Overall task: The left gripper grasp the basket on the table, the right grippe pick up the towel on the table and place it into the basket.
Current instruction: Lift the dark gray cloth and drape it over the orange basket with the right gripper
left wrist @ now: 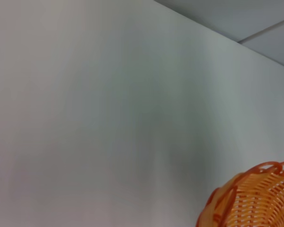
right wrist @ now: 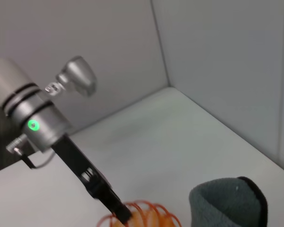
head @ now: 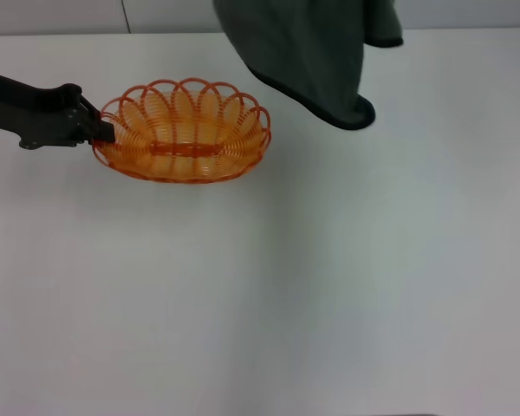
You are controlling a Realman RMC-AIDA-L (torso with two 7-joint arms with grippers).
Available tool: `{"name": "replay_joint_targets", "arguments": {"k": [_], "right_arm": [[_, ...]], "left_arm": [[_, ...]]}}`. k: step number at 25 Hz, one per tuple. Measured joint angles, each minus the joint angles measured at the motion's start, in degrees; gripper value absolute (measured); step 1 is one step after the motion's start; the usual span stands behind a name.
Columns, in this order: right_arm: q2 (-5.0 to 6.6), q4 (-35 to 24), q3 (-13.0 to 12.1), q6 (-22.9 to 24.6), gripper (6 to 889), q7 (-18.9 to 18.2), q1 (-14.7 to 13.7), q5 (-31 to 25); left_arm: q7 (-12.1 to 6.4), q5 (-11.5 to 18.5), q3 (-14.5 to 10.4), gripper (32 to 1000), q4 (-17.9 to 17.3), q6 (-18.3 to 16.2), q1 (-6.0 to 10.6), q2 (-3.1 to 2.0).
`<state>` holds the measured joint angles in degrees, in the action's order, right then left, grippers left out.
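Here the left gripper [head: 104,132] clamps the basket [head: 184,132] rim; the towel [head: 316,56] hangs beside it from the unseen right grippe, and released now, probably misses onto the table [head: 329,286]

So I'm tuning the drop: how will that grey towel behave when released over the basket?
The towel hangs in loose folds, so it is probably floppy and may land bunched. Its drooping corner could snag the basket on its looped rim, which the left gripper holds.
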<state>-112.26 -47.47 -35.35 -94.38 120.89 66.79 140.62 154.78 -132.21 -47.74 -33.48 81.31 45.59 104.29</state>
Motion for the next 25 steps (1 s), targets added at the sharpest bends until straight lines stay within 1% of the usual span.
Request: {"name": "replay_joint_targets", "arguments": {"k": [3,4,5,7,11,14,19,21,23,25], "right_arm": [[-0.79,0.4,-0.2,0.7,52,-0.3,2.4,0.0],[-1.24,0.5,-0.5,1.1,52,-0.4,3.2,0.1],[-1.68,0.5,-1.4,1.6,52,-0.4,3.8,0.1],[-2.55,0.6,-3.9,2.6,52,-0.4,4.6,0.1],[-3.81,2.3,-8.0,4.4,51,-0.5,5.8,0.0],[-4.36,5.1,-10.5,6.4,51,-1.4,6.8,-0.1],[-5.25,9.7,-13.6,10.0,50,-3.3,8.2,-0.1],[-5.6,10.8,-15.2,11.6,50,-3.6,8.6,-0.1],[-5.77,11.9,-16.6,12.9,50,-3.9,8.9,-0.1],[-5.84,13.4,-17.4,14.4,50,-4.5,9.4,-0.1]], "left_arm": [[-0.03,0.0,-0.1,99,0.1,0.0,0.09,0.09],[-0.02,0.0,-0.1,99,0.1,0.0,0.16,0.11],[-0.01,0.0,-0.1,99,0.1,0.0,0.2,0.11],[0.03,0.0,-0.1,99,0.1,0.0,0.21,0.12],[0.11,-0.1,-0.1,98,0.1,0.0,0.29,0.12],[0.13,0.0,-0.1,98,0.1,0.0,0.34,0.12],[0.17,0.1,-0.1,99,0.1,0.1,0.44,0.12],[0.27,0.2,-0.1,99,0.1,0.4,0.78,0.15],[0.3,0.3,-0.1,98,0.1,0.5,0.97,0.23],[0.31,0.3,-0.1,98,0.1,0.5,1.32,0.28]]}}
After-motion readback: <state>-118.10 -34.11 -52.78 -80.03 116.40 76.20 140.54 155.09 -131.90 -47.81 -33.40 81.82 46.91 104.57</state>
